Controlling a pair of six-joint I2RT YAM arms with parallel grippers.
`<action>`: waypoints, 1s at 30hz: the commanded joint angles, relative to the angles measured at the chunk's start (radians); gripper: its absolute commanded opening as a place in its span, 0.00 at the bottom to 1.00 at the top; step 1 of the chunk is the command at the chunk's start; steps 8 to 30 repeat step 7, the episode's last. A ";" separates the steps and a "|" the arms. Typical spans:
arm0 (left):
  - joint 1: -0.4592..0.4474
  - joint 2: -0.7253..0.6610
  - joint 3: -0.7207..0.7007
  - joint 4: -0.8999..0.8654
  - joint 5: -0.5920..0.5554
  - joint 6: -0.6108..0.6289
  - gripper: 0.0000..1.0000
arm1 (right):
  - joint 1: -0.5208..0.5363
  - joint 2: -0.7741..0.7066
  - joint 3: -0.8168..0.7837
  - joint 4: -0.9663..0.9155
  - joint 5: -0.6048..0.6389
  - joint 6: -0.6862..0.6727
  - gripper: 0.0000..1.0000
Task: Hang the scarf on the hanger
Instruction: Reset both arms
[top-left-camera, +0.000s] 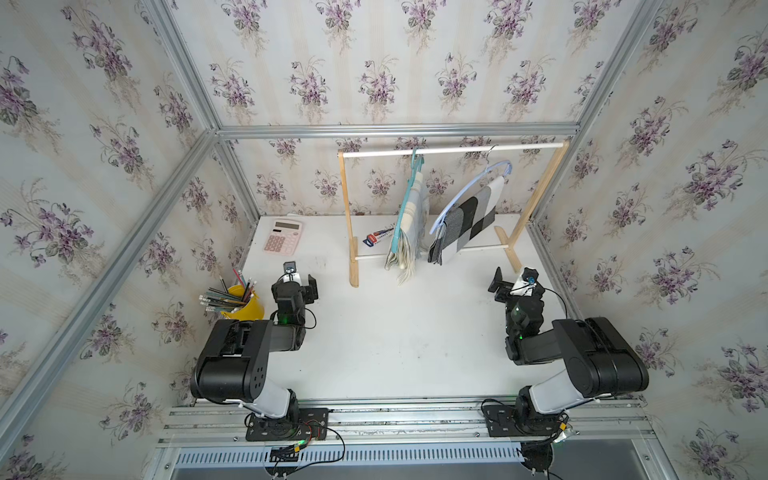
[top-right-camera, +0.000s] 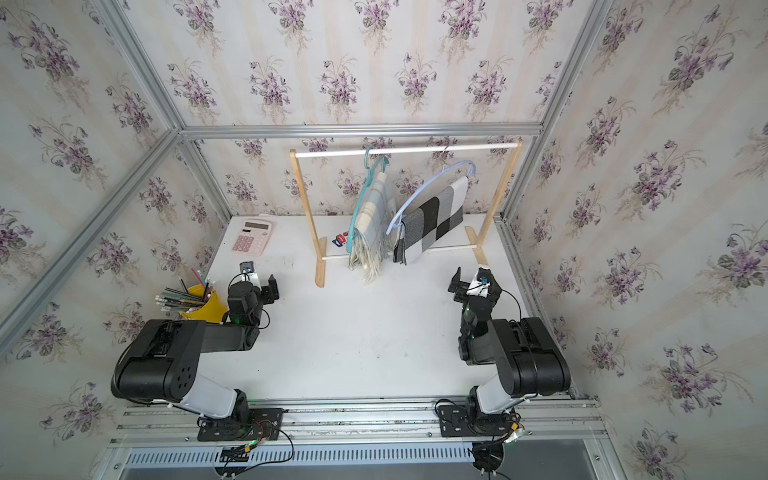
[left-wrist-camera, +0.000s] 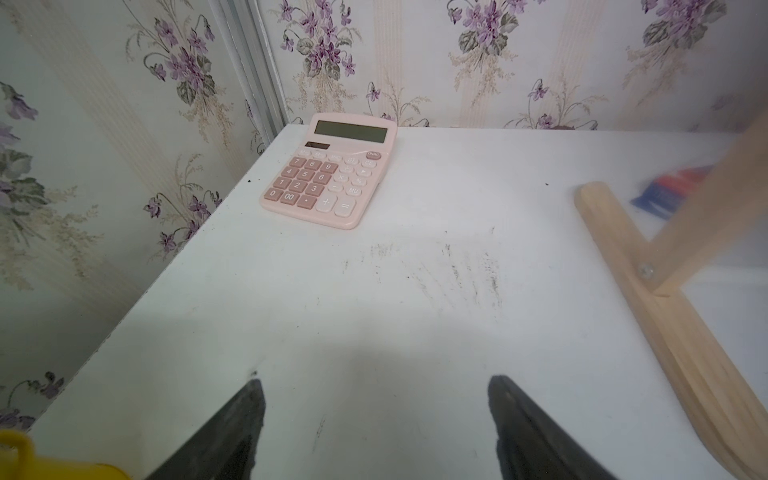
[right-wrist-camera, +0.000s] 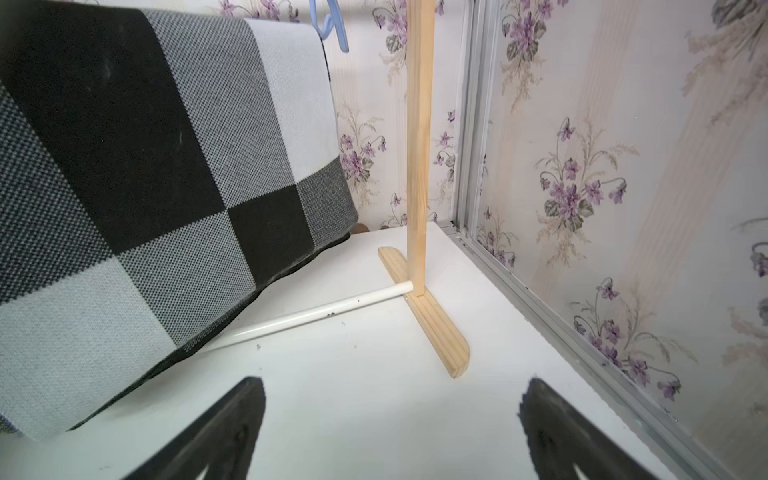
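A black, grey and white checked scarf (top-left-camera: 465, 224) (right-wrist-camera: 145, 166) hangs over a lilac-blue hanger (top-left-camera: 494, 167) on the wooden rack's top rail (top-left-camera: 453, 149). Left of it, a pale blue plaid scarf (top-left-camera: 409, 224) hangs on a teal hanger (top-left-camera: 417, 166) on the same rail. My left gripper (top-left-camera: 297, 282) (left-wrist-camera: 376, 380) stands open over bare table, left of the rack and apart from it. My right gripper (top-left-camera: 517, 282) (right-wrist-camera: 394, 380) is open near the rack's right foot (right-wrist-camera: 424, 311), just in front of the checked scarf. Neither holds anything.
A pink calculator (top-left-camera: 282, 236) (left-wrist-camera: 328, 170) lies at the back left. A yellow cup of pencils (top-left-camera: 243, 305) stands beside the left arm. A red and blue packet (top-left-camera: 378, 237) lies behind the rack's left foot (left-wrist-camera: 665, 311). Papered walls with metal framing enclose the table.
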 joint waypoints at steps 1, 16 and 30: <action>0.000 0.004 0.004 0.032 -0.005 0.005 0.86 | 0.000 -0.003 0.004 -0.032 -0.022 0.015 1.00; -0.002 0.001 0.001 0.035 0.002 0.009 0.85 | 0.000 -0.003 0.004 -0.033 -0.022 0.012 1.00; -0.002 0.001 0.001 0.035 0.002 0.009 0.85 | 0.000 -0.003 0.004 -0.033 -0.022 0.012 1.00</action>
